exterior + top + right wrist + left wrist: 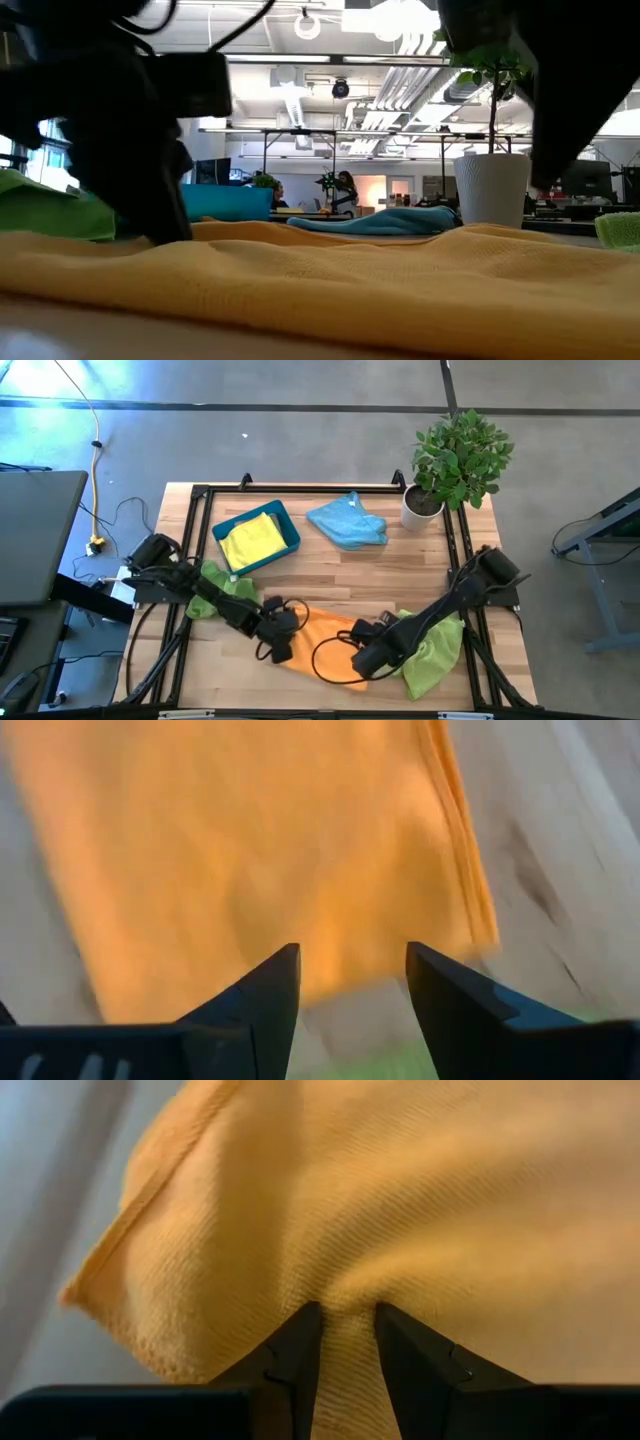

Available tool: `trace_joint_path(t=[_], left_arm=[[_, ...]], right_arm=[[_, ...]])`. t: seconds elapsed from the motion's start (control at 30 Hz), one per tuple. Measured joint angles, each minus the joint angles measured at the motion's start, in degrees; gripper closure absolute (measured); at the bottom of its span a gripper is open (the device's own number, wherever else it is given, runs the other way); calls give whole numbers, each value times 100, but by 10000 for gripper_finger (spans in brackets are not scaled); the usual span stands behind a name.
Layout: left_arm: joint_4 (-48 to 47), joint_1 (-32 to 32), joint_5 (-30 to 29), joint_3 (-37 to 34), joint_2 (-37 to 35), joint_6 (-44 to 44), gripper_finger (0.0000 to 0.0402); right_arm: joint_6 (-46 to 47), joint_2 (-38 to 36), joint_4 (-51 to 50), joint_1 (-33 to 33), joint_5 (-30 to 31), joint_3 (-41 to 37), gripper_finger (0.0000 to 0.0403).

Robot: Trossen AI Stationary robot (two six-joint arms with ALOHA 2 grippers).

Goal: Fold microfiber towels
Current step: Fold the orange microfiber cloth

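An orange towel point(325, 650) lies spread on the table point(330, 570) near its front edge, between the two grippers. The left gripper point(283, 643) sits low at the towel's left side; its wrist view shows the jaws pressed nearly together, pinching a ridge of orange cloth point(400, 1210) that puckers up between the fingers point(295, 1355). The right gripper point(362, 658) is at the towel's right side — its jaws stand spread, with the orange cloth point(270, 850) lying flat beyond them and nothing between them. A black cable point(325, 660) loops across the towel.

One green towel point(435, 650) lies crumpled under the right arm by the table's right front corner, and another green towel point(225, 585) is bunched under the left arm. A yellow towel point(252, 540) rests in the teal tray point(290, 525) towards the back left, and a blue towel point(347, 522) sits crumpled just right of the tray. A plant point(455, 460) in a white pot stands at the back right corner.

From table height the orange towel point(330, 275) fills the foreground in soft folds — the blue towel point(380, 222) and the pot point(492, 190) show beyond it.
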Motion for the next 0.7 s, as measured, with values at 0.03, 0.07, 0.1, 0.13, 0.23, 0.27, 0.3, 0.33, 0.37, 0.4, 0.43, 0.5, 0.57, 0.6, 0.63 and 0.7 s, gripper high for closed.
trace_joint_path(t=[0.03, 0.07, 0.1, 0.13, 0.23, 0.27, 0.3, 0.33, 0.37, 0.4, 0.43, 0.5, 0.57, 0.6, 0.63, 0.7], left_arm=[[-9, 89, 3, -1, 0, 0, 308], [-16, 177, 7, -1, 0, 0, 308], [-29, 256, 9, -1, 0, 0, 308], [-43, 331, 8, -1, 0, 1, 308], [-39, 520, 8, -5, 0, 165, 308], [-39, 567, 10, -5, 2, 213, 308], [-38, 611, 14, -5, 4, 243, 308], [-37, 653, 23, -5, 4, 256, 308], [-39, 698, 29, -5, 4, 256, 308], [-38, 744, 30, -5, 4, 256, 308], [-34, 786, 30, -5, 4, 256, 308], [-32, 875, 28, -6, 5, 251, 308], [-28, 975, 17, -10, 7, 244, 308], [-28, 1035, -3, -10, 9, 206, 308], [-28, 1095, -25, -10, 11, 149, 308], [-28, 1218, -90, -12, 11, -6, 308]], right_arm=[[5, -85, 350, 0, 43, -218, 226], [26, -148, 625, -5, 44, -416, 226], [106, -187, 798, -26, 32, -605, 226], [194, -195, 915, -33, -12, -768, 226], [423, -188, 1183, -48, -150, -1178, 226], [462, -188, 1296, -52, -150, -1298, 226], [496, -188, 1347, -57, -145, -1397, 226], [504, -193, 1355, -64, -104, -1473, 226], [497, -212, 1384, -76, -78, -1536, 226], [477, -222, 1401, -99, -58, -1594, 226], [438, -232, 1423, -132, -65, -1662, 226], [296, -234, 1371, -230, -20, -1743, 226], [18, -228, 1190, -349, 57, -1761, 226], [-133, -225, 1105, -418, 104, -1763, 226], [-285, -225, 1028, -497, 137, -1764, 226], [-618, -238, 824, -678, 194, -1764, 226]])
